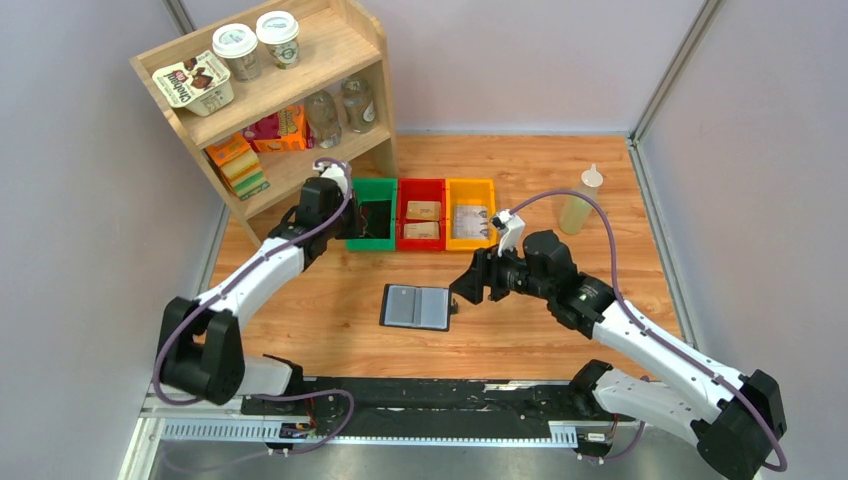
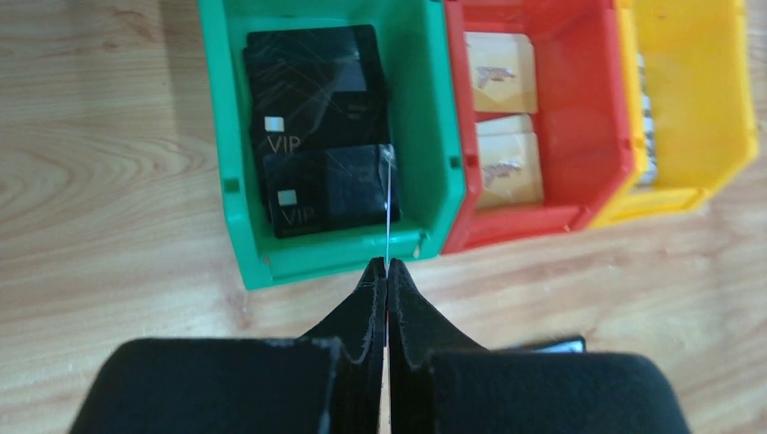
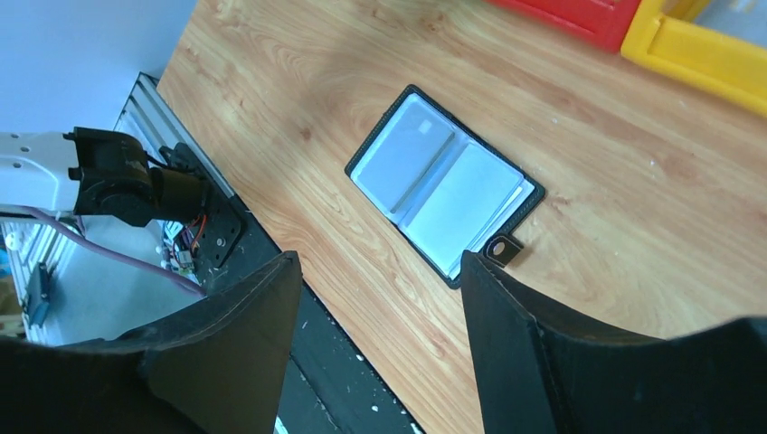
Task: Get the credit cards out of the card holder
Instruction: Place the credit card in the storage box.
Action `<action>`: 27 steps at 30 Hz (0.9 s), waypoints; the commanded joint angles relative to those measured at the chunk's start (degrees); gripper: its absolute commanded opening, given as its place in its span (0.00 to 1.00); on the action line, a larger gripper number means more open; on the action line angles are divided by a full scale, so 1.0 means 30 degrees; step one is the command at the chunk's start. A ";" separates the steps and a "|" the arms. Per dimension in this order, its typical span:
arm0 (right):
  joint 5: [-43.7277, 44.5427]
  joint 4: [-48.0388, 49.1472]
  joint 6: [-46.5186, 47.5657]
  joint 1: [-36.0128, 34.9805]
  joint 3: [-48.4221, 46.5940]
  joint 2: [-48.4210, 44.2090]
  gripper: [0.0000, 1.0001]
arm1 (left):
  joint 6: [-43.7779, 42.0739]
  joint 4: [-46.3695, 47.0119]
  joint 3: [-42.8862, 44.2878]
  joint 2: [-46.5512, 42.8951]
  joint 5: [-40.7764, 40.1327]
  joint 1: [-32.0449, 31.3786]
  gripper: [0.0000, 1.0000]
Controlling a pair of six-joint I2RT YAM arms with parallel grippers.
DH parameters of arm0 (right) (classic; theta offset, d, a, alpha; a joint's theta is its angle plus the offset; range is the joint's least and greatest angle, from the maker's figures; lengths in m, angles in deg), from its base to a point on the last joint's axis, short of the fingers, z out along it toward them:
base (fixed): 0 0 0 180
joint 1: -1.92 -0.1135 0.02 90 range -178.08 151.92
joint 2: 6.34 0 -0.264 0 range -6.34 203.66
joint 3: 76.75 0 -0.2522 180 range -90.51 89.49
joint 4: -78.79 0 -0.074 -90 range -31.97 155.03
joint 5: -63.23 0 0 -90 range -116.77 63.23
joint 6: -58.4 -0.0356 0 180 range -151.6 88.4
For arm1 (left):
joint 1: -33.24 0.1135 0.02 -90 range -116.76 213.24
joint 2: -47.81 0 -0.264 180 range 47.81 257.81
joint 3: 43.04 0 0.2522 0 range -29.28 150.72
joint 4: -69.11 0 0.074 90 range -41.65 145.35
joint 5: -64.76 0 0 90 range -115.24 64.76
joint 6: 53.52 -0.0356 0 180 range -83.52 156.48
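The card holder [image 1: 416, 307] lies open on the table, grey-blue inner face up, snap tab at its right edge; it also shows in the right wrist view [image 3: 443, 181]. Two black credit cards marked VIP [image 2: 312, 90] [image 2: 330, 190] lie in the green bin [image 1: 371, 214]. My left gripper [image 2: 387, 264] is at the green bin's near wall [image 2: 339, 251], shut on a thin card seen edge-on [image 2: 390, 194] that stands over the bin. My right gripper [image 3: 375, 262] is open and empty, just right of the card holder near the tab [image 3: 500, 250].
A red bin [image 1: 422, 213] holds two tan packets [image 2: 503, 74], with a yellow bin [image 1: 469, 212] to its right. A wooden shelf [image 1: 270, 90] with cups and boxes stands at the back left. A squeeze bottle [image 1: 581, 200] stands at the back right.
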 commanded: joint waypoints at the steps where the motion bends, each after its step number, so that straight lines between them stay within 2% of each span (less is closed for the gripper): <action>1: 0.0707 0.1715 -0.1878 0.0070 0.0306 -0.0371 0.67 | 0.0301 0.1270 0.2144 0.2543 -0.0839 0.0388 0.00; 8: 0.0676 0.1627 -0.1792 0.0099 0.0248 -0.0458 0.66 | 0.1558 0.2292 0.3261 0.5215 0.0095 0.0593 0.00; 14: 0.0677 0.1597 -0.2171 0.0041 0.0277 -0.0400 0.64 | 0.2293 0.1797 0.4199 0.7149 0.0334 0.0593 0.05; 18: 0.0443 0.2006 -0.2611 0.0040 0.0452 -0.0254 0.63 | 0.2001 0.1184 0.4287 0.7209 -0.0426 0.0593 0.24; 22: 0.0296 0.2621 -0.3283 0.0011 0.0658 0.0302 0.61 | 0.1357 0.0071 0.4346 0.6275 -0.1219 0.0593 0.37; 27: 0.0499 0.3121 -0.4046 -0.0457 0.0483 0.1648 0.59 | 0.0391 -0.1395 0.4230 0.4692 -0.1805 0.0593 0.42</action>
